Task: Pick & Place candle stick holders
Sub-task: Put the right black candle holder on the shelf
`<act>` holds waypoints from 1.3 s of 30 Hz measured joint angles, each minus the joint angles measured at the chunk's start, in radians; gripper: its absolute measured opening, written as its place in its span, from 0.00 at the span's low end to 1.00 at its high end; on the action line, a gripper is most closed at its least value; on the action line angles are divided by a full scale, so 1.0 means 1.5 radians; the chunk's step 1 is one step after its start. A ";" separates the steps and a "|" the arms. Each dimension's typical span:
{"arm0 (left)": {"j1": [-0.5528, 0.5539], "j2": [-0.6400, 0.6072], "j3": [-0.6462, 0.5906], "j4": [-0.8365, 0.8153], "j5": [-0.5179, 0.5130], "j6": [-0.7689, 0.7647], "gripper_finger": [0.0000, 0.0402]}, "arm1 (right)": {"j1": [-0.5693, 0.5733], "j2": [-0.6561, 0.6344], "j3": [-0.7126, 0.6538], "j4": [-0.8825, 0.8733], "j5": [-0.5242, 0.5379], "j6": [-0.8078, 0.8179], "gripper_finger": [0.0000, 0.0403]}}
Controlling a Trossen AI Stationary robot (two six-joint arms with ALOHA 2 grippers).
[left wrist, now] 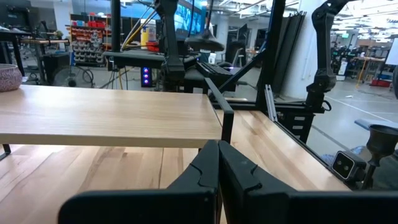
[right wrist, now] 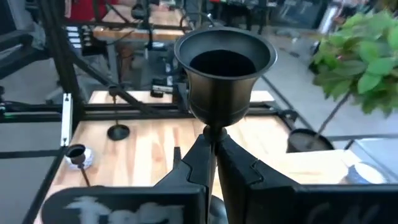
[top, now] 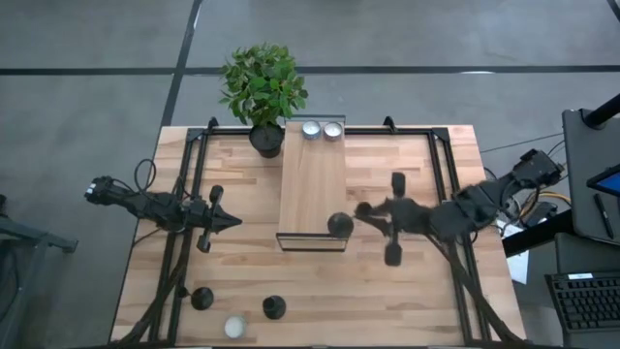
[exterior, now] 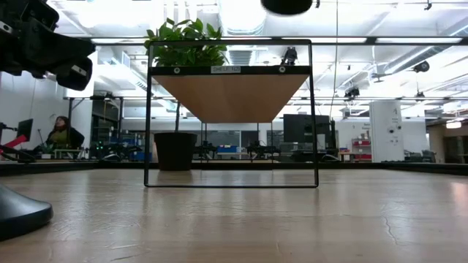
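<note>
A black candle stick holder is upright in my shut right gripper, over the near end of the raised wooden shelf. Its cup is at the upper middle of the right wrist view. Its domed base shows above the shelf top in the low view and the left wrist view. Two more black holders stand on their bases on the table at the near left. My left gripper is shut and empty, left of the shelf. My right gripper pinches the holder's thin stem just under the cup, between its two fingers. The fingers come level from the table's right and lie across the stem. The holder stands upright in the hold, its base lifted clear above the shelf top.
Two white-and-silver tealights sit on the shelf's far end, and a third lies near the table's front edge. A potted green plant stands at the far edge, left of the shelf. Black frame rails run along both sides.
</note>
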 joint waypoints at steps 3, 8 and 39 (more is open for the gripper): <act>0.000 0.000 0.000 0.000 0.000 0.000 0.00 | -0.042 0.012 0.007 0.005 -0.062 0.003 0.03; 0.000 0.000 0.000 0.000 0.000 0.000 0.00 | -0.092 0.025 0.009 -0.003 -0.088 0.007 0.03; 0.000 0.000 0.000 0.000 0.000 0.000 0.00 | -0.144 0.076 -0.018 -0.040 -0.092 0.099 0.03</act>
